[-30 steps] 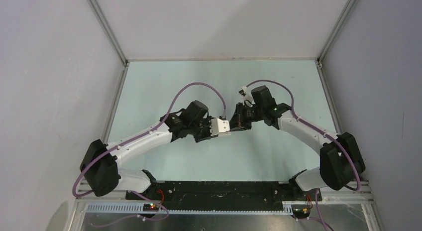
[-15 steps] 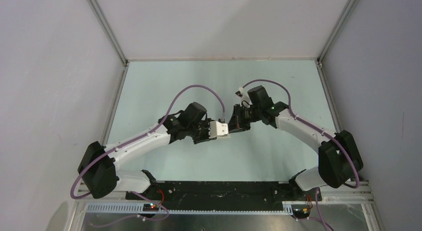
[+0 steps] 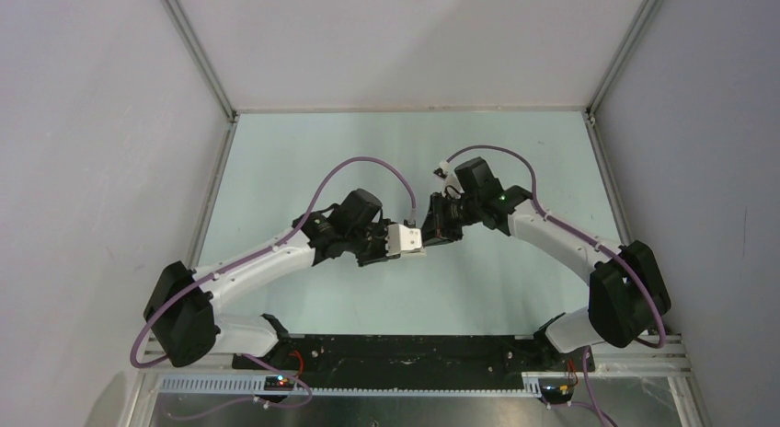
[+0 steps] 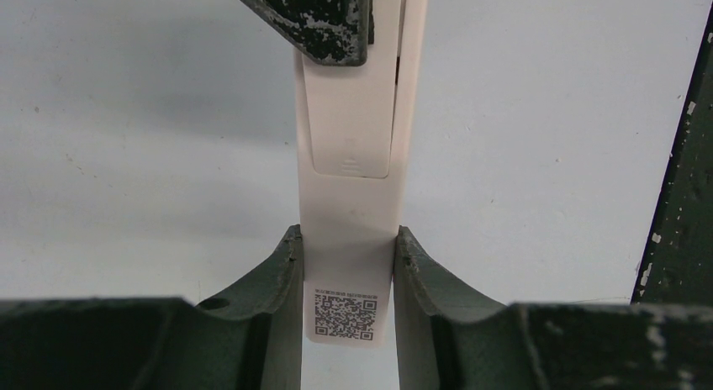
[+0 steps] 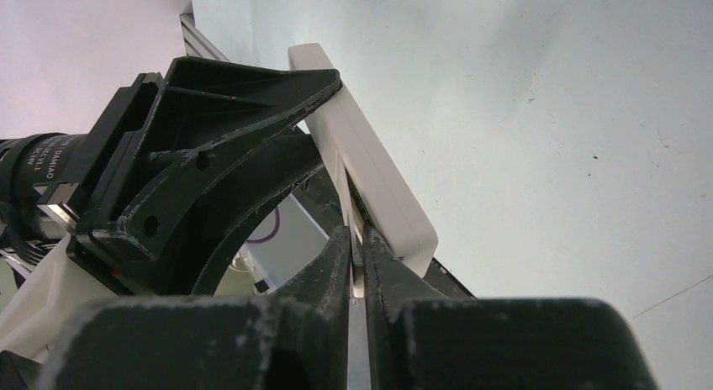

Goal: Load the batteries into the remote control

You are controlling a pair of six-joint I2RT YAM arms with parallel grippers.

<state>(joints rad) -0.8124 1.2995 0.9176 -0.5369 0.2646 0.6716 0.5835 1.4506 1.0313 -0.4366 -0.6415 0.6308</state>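
The left hand [image 4: 347, 239] is clenched on the remote control [image 4: 349, 155], its two dark fingers pressing the slim white bar's long edges near the end that carries a QR-code label [image 4: 345, 316]. From that grip the remote runs away toward 12 o'clock in the left wrist view, back side facing the camera, with the outline of a cover panel [image 4: 351, 113] and small grip ridges showing.

At the far end, the right hand [image 5: 357, 239] meets the remote. Its fingers stand almost together, with only a thin slit between them, and the tips are against the bar's edge. Whether they pinch anything, I cannot tell.

In the top view the two hands meet near the middle of the pale green table [image 3: 303, 160], the right hand at about 2 o'clock from the left. The remote is held up off the surface between them.
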